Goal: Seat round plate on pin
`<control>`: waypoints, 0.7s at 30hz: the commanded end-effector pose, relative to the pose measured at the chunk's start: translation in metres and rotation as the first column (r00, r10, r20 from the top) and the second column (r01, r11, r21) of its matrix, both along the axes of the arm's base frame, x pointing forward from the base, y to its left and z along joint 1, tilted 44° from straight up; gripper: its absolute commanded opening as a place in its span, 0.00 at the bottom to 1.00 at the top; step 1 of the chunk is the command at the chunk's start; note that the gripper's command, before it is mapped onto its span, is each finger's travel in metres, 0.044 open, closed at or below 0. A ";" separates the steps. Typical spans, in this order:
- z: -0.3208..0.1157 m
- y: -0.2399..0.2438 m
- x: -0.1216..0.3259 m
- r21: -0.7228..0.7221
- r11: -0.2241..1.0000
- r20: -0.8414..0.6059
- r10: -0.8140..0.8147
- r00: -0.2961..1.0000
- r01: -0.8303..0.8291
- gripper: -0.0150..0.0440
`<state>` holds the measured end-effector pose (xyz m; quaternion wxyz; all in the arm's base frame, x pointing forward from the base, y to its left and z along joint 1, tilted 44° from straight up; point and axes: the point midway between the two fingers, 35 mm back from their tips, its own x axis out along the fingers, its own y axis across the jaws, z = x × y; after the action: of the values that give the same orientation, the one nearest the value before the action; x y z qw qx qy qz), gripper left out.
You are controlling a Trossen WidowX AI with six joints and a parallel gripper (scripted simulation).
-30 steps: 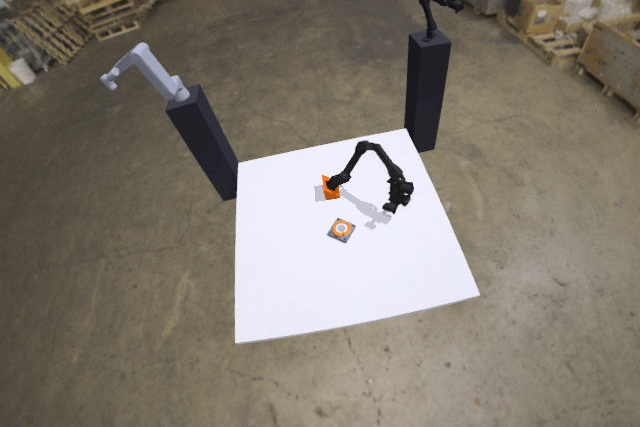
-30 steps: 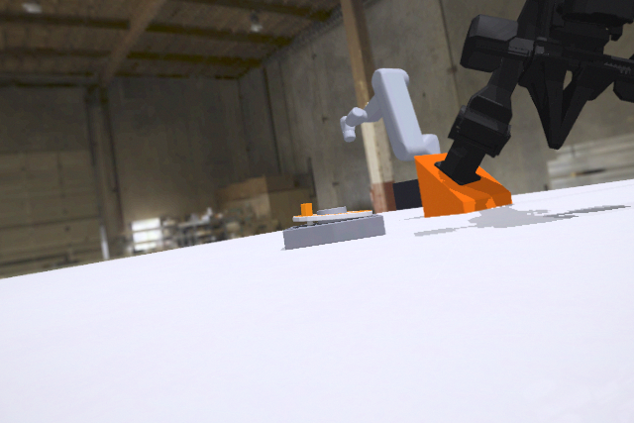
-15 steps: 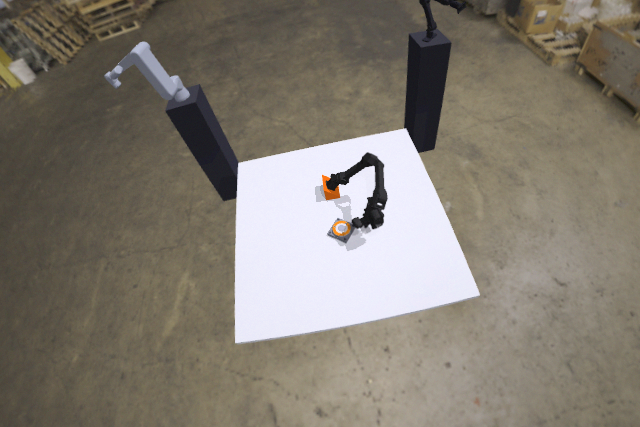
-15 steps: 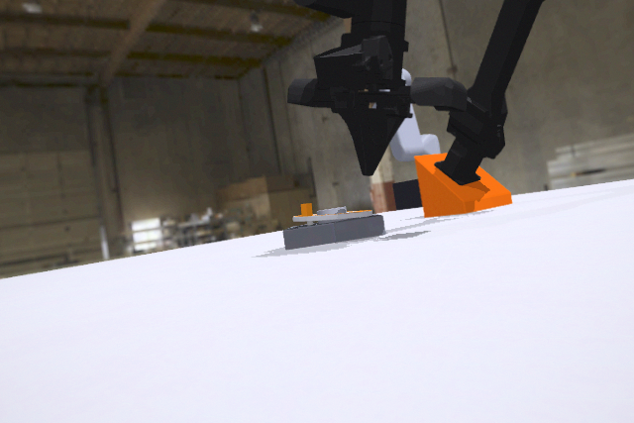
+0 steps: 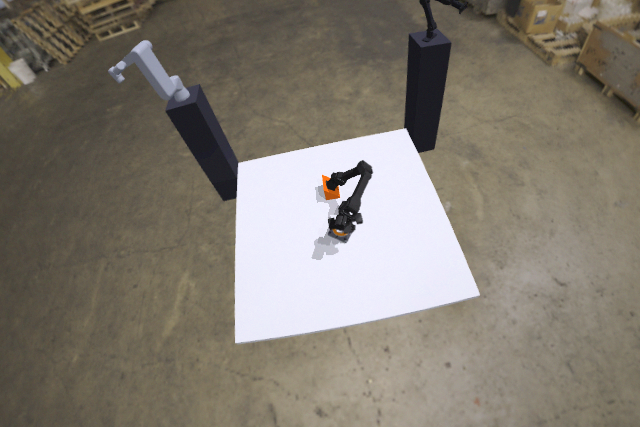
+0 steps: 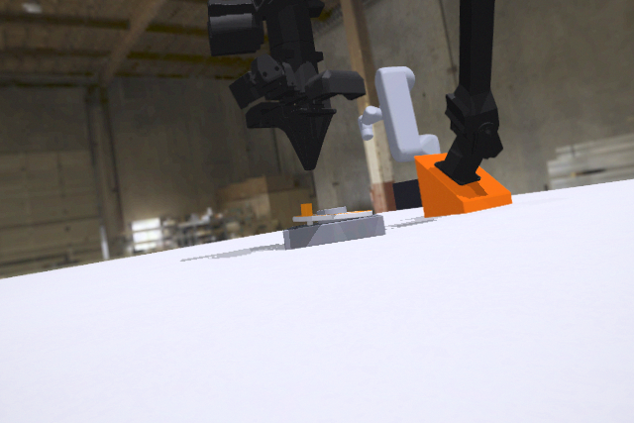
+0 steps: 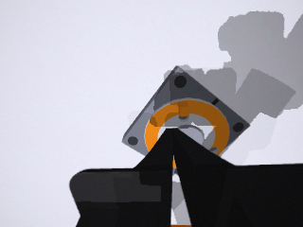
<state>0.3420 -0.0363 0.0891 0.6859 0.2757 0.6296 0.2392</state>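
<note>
Bright even light on the white surface (image 5: 361,277), soft grey shadows falling left of the base (image 5: 339,236), warehouse dim and blurred behind the surface in the exterior view, top view bowed at the edges, wrist view washed pale.
</note>
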 end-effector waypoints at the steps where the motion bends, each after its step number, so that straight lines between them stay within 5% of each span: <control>1: -0.005 0.005 0.002 0.014 1.000 0.002 0.005 1.000 -0.005 0.25; 21: -0.041 0.027 0.009 0.015 1.000 0.003 0.005 1.000 -0.005 0.25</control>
<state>0.3490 -0.0076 0.0526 0.6853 0.2768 0.6276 0.2447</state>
